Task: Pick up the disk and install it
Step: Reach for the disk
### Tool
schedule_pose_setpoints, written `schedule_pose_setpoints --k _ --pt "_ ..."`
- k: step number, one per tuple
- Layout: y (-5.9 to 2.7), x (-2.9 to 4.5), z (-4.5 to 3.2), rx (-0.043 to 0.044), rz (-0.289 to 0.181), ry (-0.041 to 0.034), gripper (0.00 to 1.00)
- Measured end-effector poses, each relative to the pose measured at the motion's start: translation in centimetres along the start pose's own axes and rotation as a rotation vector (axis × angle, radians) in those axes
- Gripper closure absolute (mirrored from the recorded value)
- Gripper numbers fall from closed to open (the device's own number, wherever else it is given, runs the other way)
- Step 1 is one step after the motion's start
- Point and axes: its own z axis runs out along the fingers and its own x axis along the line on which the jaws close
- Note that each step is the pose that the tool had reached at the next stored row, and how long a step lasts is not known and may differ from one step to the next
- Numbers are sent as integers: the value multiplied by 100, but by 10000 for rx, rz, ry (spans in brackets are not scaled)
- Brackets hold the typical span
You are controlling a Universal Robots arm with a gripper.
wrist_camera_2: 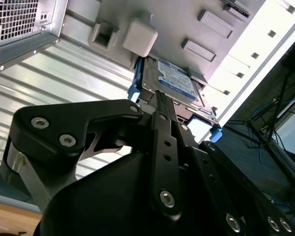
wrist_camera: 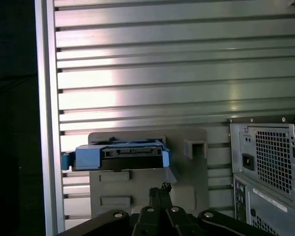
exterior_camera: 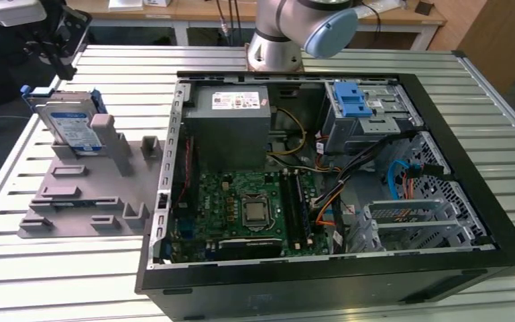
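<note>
Gripper of mine hangs near the disk, fingers together, holding nothing. That disk stands on its edge in the grey stand, at the far end. The stand sits on the table, on the exterior view's left of the open computer. With fingers together, I think I could bump the disk and tip it over.
</note>
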Motion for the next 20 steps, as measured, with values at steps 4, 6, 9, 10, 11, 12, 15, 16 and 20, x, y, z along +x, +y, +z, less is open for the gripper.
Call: schedule_pose_setpoints --k 4,6,9,10,11,12,15,16,20 --pt "18 57 7 0 0 1 89" --pt "28 85 11 0 0 0 89" --pt "41 130 18 0 -1 0 89" --pt "46 144 20 0 -1 0 89" --pt "51 159 23 0 -1 0 89" --pt "56 174 25 0 -1 1 89" --pt "72 224 32 0 0 0 89" --pt "76 242 34 0 0 0 89" --pt "95 314 46 0 -1 1 89"
